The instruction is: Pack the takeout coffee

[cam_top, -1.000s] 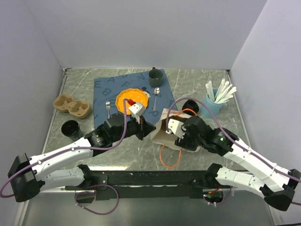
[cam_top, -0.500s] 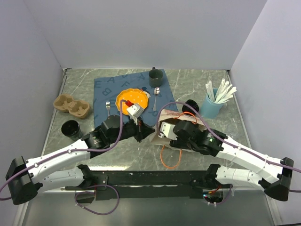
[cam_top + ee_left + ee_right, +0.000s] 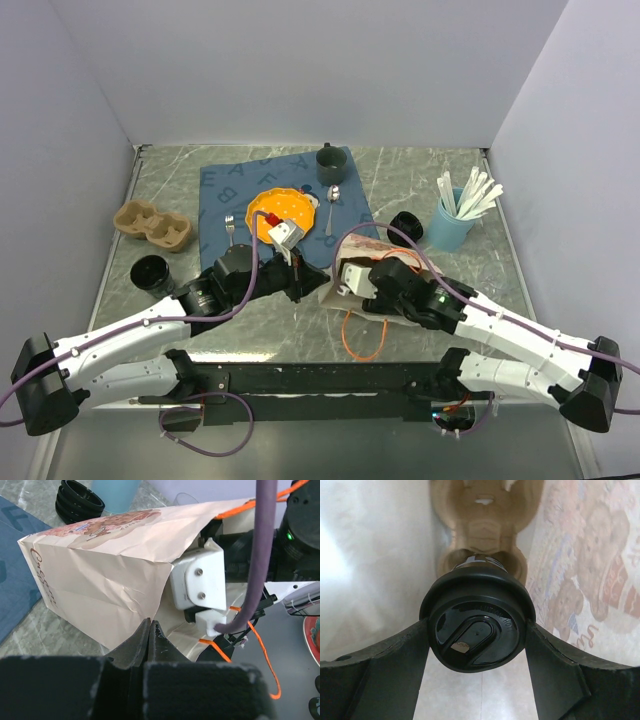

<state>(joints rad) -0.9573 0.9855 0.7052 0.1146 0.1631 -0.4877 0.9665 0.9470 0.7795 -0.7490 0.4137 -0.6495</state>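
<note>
Item: black-lidded takeout coffee cup (image 3: 476, 632). Location: inside printed brown paper bag (image 3: 100, 585), lid facing the bag's mouth, base held above one well of a moulded brown cardboard cup carrier (image 3: 481, 540).

Holder: right gripper (image 3: 477, 627), reaching into the bag, fingers (image 3: 385, 672) pressed to either side of the lid, grasping the cup.

Support: left gripper (image 3: 150, 629), jaws clenched on the bag's open edge.

Surface: grey marble-pattern table (image 3: 260, 330); the bag's orange cord handles (image 3: 362, 340) trail toward the arm bases.

Beyond: blue cloth placemat (image 3: 235, 185), orange plate (image 3: 272, 208), light-blue cup of wooden stirrers (image 3: 450, 228), second cardboard carrier (image 3: 152, 226).
</note>
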